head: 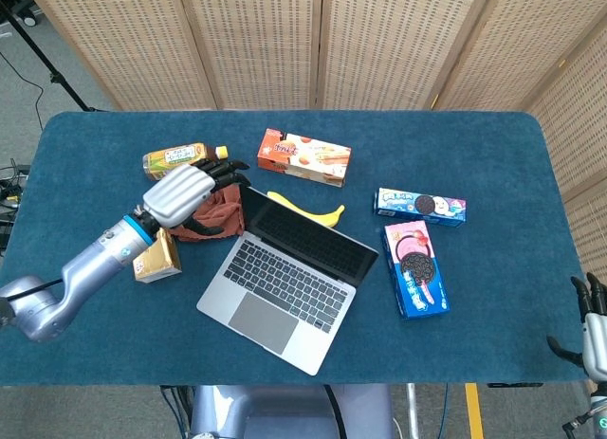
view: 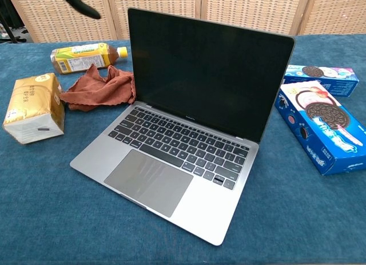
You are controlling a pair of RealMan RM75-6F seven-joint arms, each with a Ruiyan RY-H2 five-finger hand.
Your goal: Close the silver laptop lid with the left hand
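Your main risk is catching the lid (view: 209, 82) off-centre: your left hand (head: 190, 194) sits near the screen's far left corner, and a push from there could twist the laptop (head: 289, 283) on the blue table (head: 493, 155) or slide the whole machine toward you instead of folding it. Come down too fast and the lid may slam onto the keyboard (view: 183, 140). The brown cloth (view: 97, 87) lies just beside that corner, under your fingers, so a low sweep could drag it along (or trap a fold in the hinge). The banana (head: 308, 210) lies just behind the screen and could be nudged if you reach around the back. The laptop itself sits open at mid-table, screen upright and dark, angled with its hinge running nearer to you toward the right. Your left arm reaches in from the lower left, the hand raised over the cloth with its back upward, fingers stretched forward and slightly apart, holding nothing and, as far as I can judge, not yet touching the lid. Your right hand (head: 594, 327) shows only at the far edge, well apart from everything; whether it is released or clenched I cannot tell.
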